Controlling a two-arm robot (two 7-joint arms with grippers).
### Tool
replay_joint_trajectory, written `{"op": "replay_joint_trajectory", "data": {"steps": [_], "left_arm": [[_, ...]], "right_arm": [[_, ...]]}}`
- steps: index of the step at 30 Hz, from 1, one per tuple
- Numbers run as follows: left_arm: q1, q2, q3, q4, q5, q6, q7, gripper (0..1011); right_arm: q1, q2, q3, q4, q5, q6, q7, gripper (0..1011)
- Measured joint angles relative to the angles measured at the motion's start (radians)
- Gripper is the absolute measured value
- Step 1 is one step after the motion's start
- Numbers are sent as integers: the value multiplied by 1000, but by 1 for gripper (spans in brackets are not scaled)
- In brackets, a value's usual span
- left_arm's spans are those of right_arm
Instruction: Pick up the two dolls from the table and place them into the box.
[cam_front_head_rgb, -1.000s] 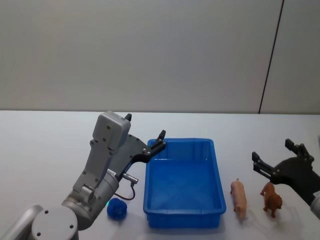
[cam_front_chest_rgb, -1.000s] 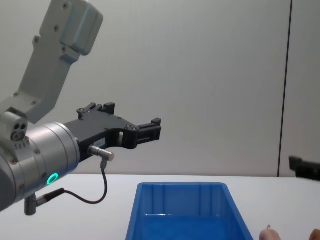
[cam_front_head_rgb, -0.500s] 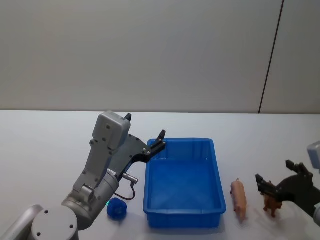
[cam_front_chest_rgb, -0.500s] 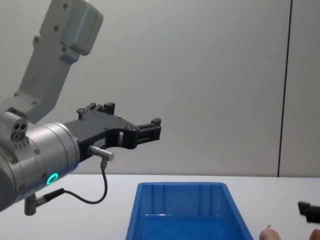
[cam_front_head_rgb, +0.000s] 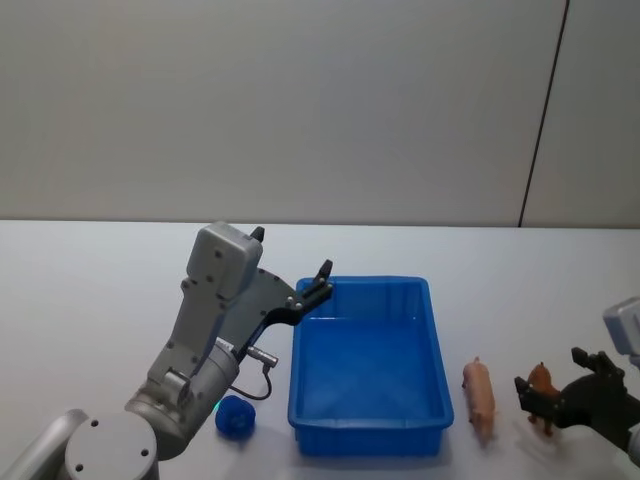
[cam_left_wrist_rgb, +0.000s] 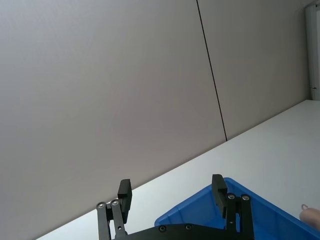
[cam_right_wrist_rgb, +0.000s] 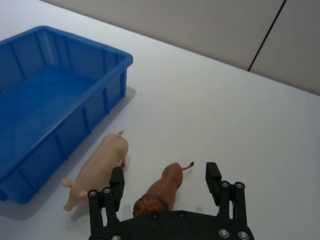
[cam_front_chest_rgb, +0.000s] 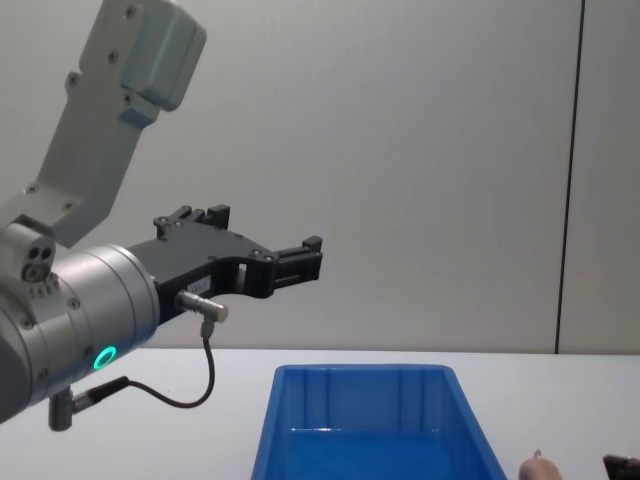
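Observation:
A pink pig doll (cam_front_head_rgb: 479, 398) lies on the white table (cam_front_head_rgb: 90, 300) just right of the blue box (cam_front_head_rgb: 437, 340). A brown lion doll (cam_front_head_rgb: 541, 385) stands to the pig's right. My right gripper (cam_front_head_rgb: 552, 375) is open and low, with one finger on each side of the lion (cam_right_wrist_rgb: 162, 192); the pig (cam_right_wrist_rgb: 100, 170) lies just outside one finger. A dark blue lump doll (cam_front_head_rgb: 234, 417) rests left of the box, below my left arm. My left gripper (cam_front_head_rgb: 290, 252) hangs open and holds nothing, high over the box's far left corner (cam_left_wrist_rgb: 200, 210).
The box (cam_right_wrist_rgb: 107, 52) holds nothing. A grey wall with a dark vertical seam (cam_front_head_rgb: 540, 120) rises behind the table. Bare tabletop stretches far left and behind the box. The left arm's cable (cam_front_chest_rgb: 190, 400) loops under its wrist.
My right gripper has dropped and drawn back toward the near edge until its fingers straddle the lion. The left arm, box, pig and blue lump have not moved.

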Motion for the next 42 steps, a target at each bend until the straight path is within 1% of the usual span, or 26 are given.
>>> {"op": "replay_joint_trajectory", "data": {"steps": [13,16,17,18,19,20,22,24,25,27,28,30,31,33,36,42], "left_arm": [[0,0,0,0,0,0,0,1003],[0,0,0,0,0,0,0,1003],[0,0,0,0,0,0,0,1003],[0,0,0,0,0,0,0,1003],[0,0,0,0,0,0,0,1003],[0,0,0,0,0,0,0,1003],[0,0,0,0,0,0,0,1003],[0,0,0,0,0,0,0,1003],[0,0,0,0,0,0,0,1003],[0,0,0,0,0,0,0,1003],[0,0,0,0,0,0,0,1003],[0,0,0,0,0,0,0,1003],[0,0,0,0,0,0,0,1003],[0,0,0,0,0,0,0,1003],[0,0,0,0,0,0,0,1003],[0,0,0,0,0,0,0,1003]], "right_arm": [[9,-3,-5,21,-13,60,17,1001],[11,-4,-6,24,-16,73,18,977],[11,-5,-7,25,-17,75,18,942],[11,-5,-7,25,-18,79,19,942],[12,-5,-8,26,-20,85,19,894],[12,-5,-8,27,-20,87,20,880],[12,-6,-9,28,-22,95,22,810],[13,-6,-9,28,-23,99,24,782],[13,-6,-10,28,-24,103,25,719],[13,-6,-10,28,-25,106,27,682],[13,-6,-10,28,-25,108,28,621],[13,-6,-11,28,-27,111,29,589],[13,-6,-11,26,-28,113,30,539],[12,-6,-11,23,-29,113,31,485],[11,-6,-11,18,-29,112,31,443],[10,-6,-11,2,-30,91,21,440]]}}
